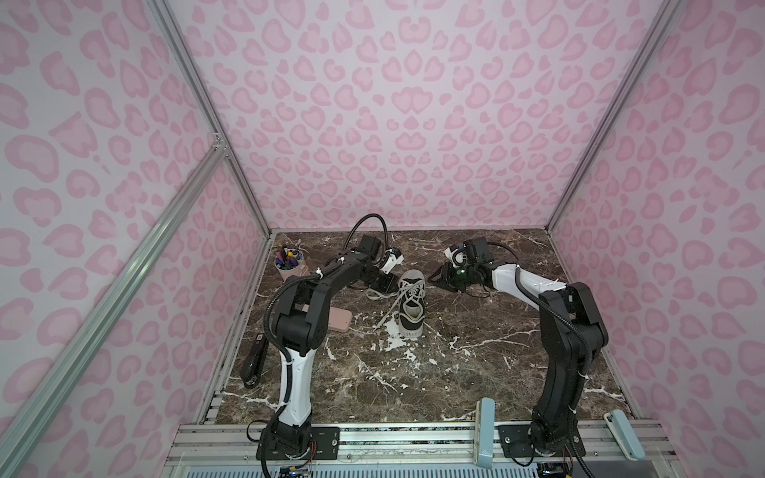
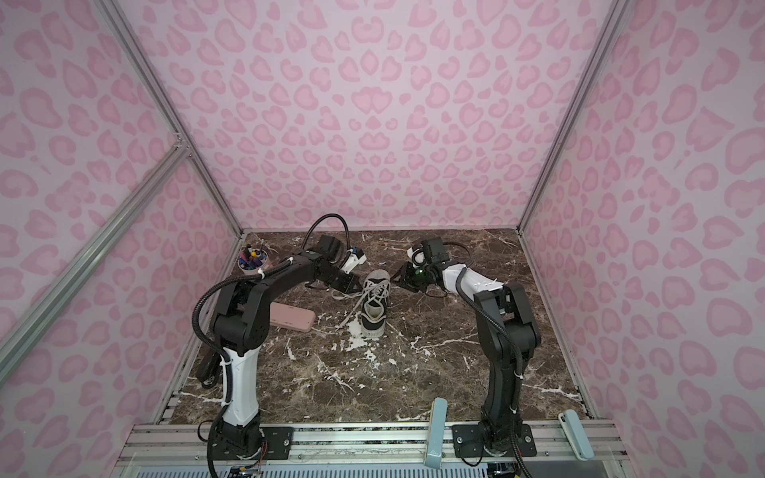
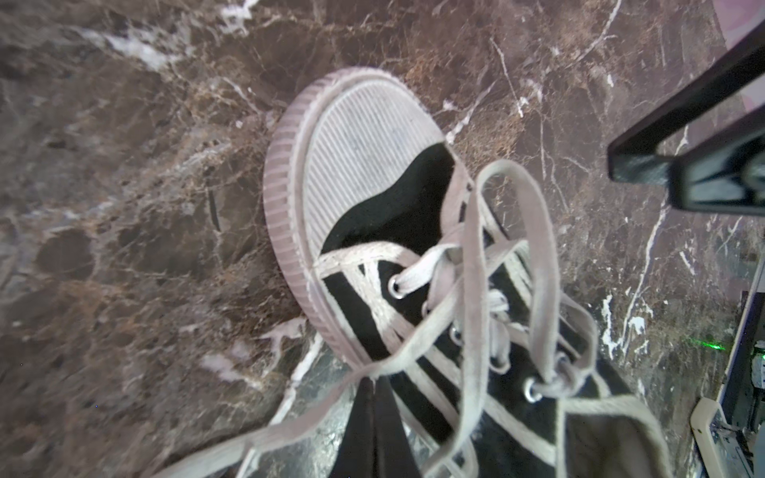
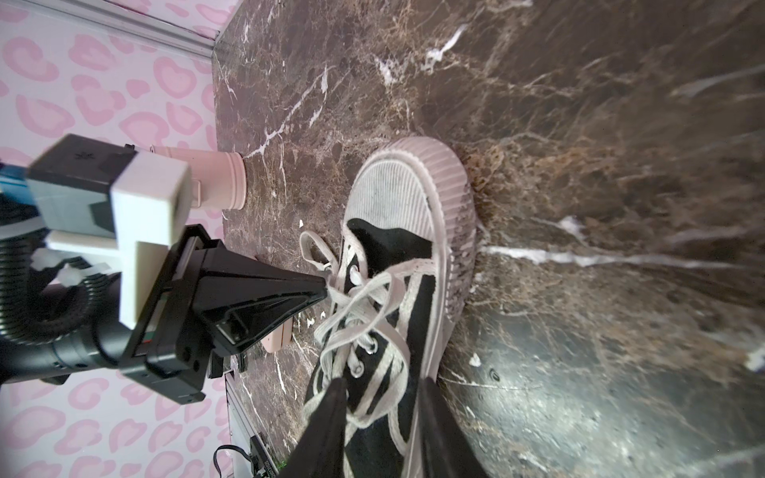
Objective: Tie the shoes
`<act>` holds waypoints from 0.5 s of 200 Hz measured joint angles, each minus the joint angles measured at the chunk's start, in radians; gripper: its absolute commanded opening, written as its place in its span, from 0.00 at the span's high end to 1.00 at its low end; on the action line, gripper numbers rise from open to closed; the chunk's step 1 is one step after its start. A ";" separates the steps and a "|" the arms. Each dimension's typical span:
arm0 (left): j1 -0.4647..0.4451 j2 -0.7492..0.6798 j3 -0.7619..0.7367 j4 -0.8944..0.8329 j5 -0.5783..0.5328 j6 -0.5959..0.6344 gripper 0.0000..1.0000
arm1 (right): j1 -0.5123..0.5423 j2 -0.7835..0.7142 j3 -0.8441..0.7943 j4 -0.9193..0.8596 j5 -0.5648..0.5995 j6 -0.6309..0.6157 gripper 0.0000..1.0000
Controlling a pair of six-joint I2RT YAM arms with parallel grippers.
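Left gripper (image 4: pixel 325 289): I find its jaws closed together on a strand of the white lace (image 3: pixel 472 289). The strand is pinched at the very tips, beside the eyelets on the side of the shoe that faces the left arm. In the left wrist view the two dark fingers (image 3: pixel 362 434) lie flush against each other, with the strand crossing their ends. A slack loop of lace lies on the table just beside this gripper. In both top views another length trails from the eyelets toward the front left.

Right gripper (image 4: pixel 384 383): jaws apart, and I can confirm nothing held between them. In a top view this gripper (image 1: pixel 434 276) sits just beside the shoe's other side, about level with the toe. I see a gap between the two.

The shoe (image 1: pixel 412 306) stands upright on its sole near the middle of the marble table (image 1: pixel 476 372), between the two grippers. Its toe points to the back wall and its heel toward the arm bases. It is black canvas with a white ribbed toe cap (image 3: pixel 360 149) and a white sole. The lace is threaded through the eyelets but lies loose and untied.

A flat pink case (image 2: pixel 296 320) lies on the table left of the shoe, partly under the left arm and apart from the shoe. A pink cup of pens (image 1: pixel 289 267) stands near the back left corner. A black stapler-like object (image 1: pixel 253 360) lies along the left edge.
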State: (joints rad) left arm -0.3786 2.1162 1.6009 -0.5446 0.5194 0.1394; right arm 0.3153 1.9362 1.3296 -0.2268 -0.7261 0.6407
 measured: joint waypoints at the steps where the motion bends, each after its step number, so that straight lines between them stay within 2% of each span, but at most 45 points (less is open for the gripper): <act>1: 0.000 -0.001 0.000 0.000 0.000 0.000 0.97 | 0.000 0.000 0.000 0.000 0.000 0.000 0.68; 38: 0.000 -0.024 0.000 -0.001 -0.012 0.003 0.97 | 0.009 0.000 -0.006 0.012 0.000 0.004 0.68; 63: 0.000 -0.024 -0.004 -0.005 -0.023 0.011 0.68 | 0.010 0.000 -0.011 0.020 -0.001 0.006 0.68; 76: 0.000 -0.023 -0.004 -0.008 -0.033 0.010 0.65 | 0.010 0.000 -0.011 0.021 -0.001 0.007 0.68; 80: 0.000 -0.021 -0.004 -0.008 -0.035 0.011 0.60 | 0.010 -0.001 -0.011 0.021 -0.001 0.007 0.68; 100: 0.000 -0.016 -0.010 -0.007 -0.053 0.011 0.58 | 0.009 -0.004 -0.014 0.023 0.000 0.006 0.68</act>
State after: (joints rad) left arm -0.3786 2.1002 1.5913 -0.5514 0.4667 0.1501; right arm 0.3244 1.9324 1.3159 -0.2043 -0.7265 0.6472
